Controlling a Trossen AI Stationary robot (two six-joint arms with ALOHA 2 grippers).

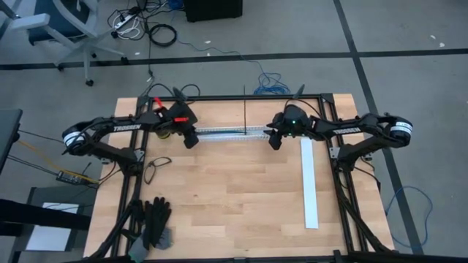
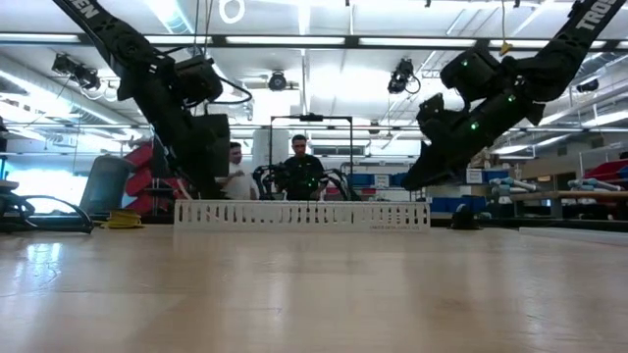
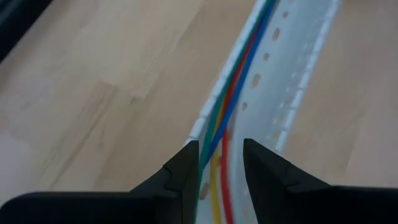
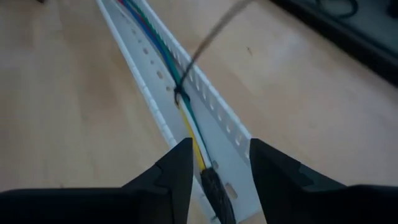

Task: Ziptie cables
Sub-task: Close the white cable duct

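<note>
Along the far side of the counter (image 1: pixel 241 190): one white slotted channel (image 1: pixel 227 132) lay between the two arms, with the cables (image 3: pixel 231 99) running inside it.
Left gripper (image 3: pixel 219 163): at the channel's left end, fingers parted narrowly on either side of the cable bundle; whether they truly pinched it could not be told from the wrist view.
Right gripper (image 4: pixel 217 160): at the channel's right end, fingers apart and empty, poised over the cables' dark plug end (image 4: pixel 216 186).
Ziptie (image 4: pixel 181 93): one dark tie was already cinched round the bundle, just beyond the right fingers, its long tail (image 4: pixel 214 31) sticking up out of the channel.
Step in hand: probably checking or letting go of the tie just made.
Doing it well: the left fingers should keep the wires gathered and low in the channel while the right arm lifts straight up, clear of the tail, so the bundle is not dragged out of the slot.
Count, cables: four colours showed at the left wrist, green, blue, red and yellow; more may have been hidden beneath.
Count, other things: one flat white strip (image 1: pixel 309 183) lay on the right of the counter, one pair of black gloves (image 1: pixel 155 219) at the near left corner, and one pair of eyeglasses (image 1: pixel 157 169) beside the left arm.
</note>
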